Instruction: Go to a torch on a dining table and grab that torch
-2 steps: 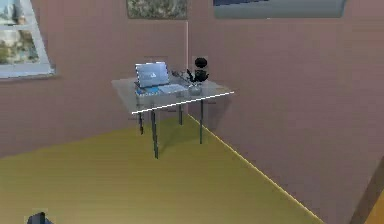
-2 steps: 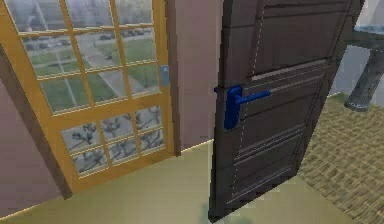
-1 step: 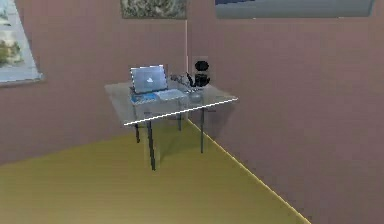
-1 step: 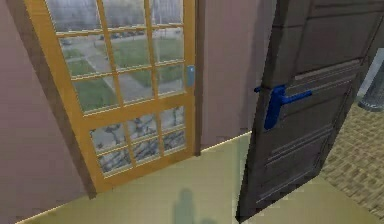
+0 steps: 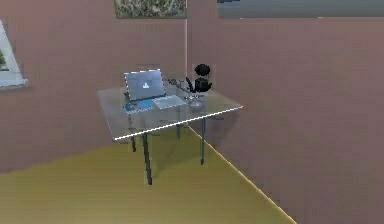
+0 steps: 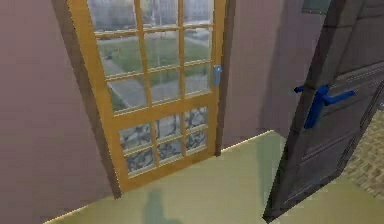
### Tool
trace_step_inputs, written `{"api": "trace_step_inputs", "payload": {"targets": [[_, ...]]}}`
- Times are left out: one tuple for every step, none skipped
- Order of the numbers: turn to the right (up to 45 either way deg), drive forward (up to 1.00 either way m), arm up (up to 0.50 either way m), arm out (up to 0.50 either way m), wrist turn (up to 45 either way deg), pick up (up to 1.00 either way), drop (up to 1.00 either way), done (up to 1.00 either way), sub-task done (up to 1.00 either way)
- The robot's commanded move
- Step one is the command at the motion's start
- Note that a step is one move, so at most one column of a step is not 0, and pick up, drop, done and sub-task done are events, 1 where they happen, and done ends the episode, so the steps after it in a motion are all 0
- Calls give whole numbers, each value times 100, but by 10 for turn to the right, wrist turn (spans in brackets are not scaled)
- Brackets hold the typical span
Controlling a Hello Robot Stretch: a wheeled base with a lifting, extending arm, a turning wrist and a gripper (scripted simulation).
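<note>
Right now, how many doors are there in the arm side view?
2. A glazed door with an orange wooden frame is set in the wall at the view's left. A dark door with a blue handle is at its right.

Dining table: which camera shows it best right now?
The forward view: the glass-topped dining table stands whole in the corner, with a laptop and small dark things on top. The arm side view faces a glazed wooden door and a dark door instead.

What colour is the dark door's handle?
Blue lever handle on the dark grey door, best in the arm side view.
</note>
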Motion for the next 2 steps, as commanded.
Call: {"api": "trace_step_inputs", "payload": {"targets": [[450, 0, 0, 0, 0, 0, 0, 0, 0], [450, 0, 0, 0, 0, 0, 0, 0, 0]]}}
